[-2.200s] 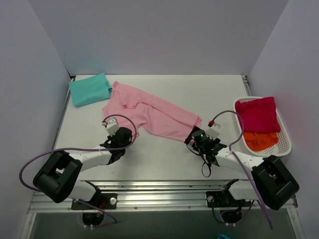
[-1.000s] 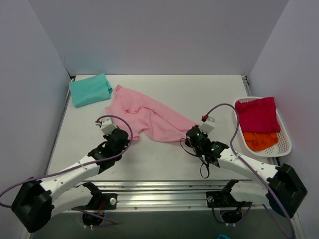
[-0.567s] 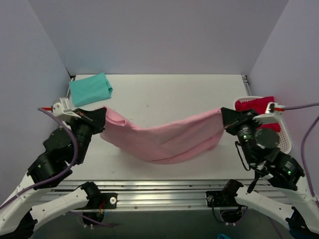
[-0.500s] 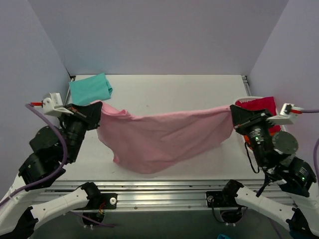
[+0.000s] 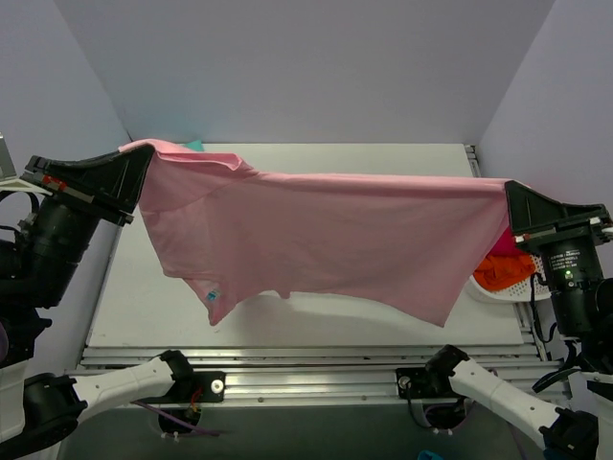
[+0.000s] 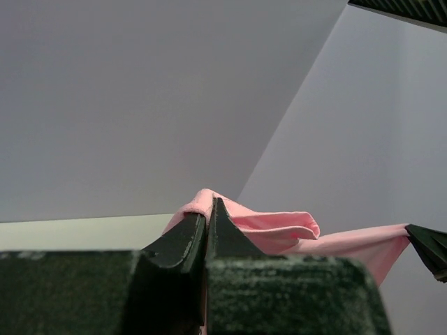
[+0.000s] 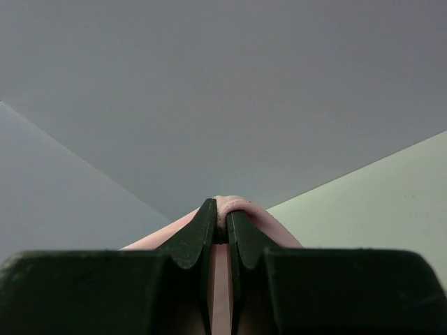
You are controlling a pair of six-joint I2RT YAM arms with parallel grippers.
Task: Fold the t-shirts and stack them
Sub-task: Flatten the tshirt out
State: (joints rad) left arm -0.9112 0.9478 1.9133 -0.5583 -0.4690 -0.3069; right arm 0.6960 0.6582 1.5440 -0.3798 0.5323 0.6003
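Grey-walled bay, pale table [image 5: 316, 326] below: I have the light pink t-shirt [image 5: 326, 225] stretched high across the middle of the overhead frame, its long axis running left to right between my two arms. At upper left the left gripper [image 5: 137, 165] is clenched on one end of the cloth; at right the right gripper [image 5: 509, 197] is pinched tight on the other. Both wrist views show pink fabric nipped between closed black fingers [image 6: 185, 234]. The shirt's body drapes toward the bottom of the frame, clear of the table as far as I can judge. A sliver of the teal t-shirt [image 5: 194, 146] peeps out behind it at upper left; the orange t-shirt [image 5: 498, 268] sits in the white mesh basket [image 5: 490, 290] at right. Laying the shirt flat, I judge, calls for both arms lowering together, neither being nearer
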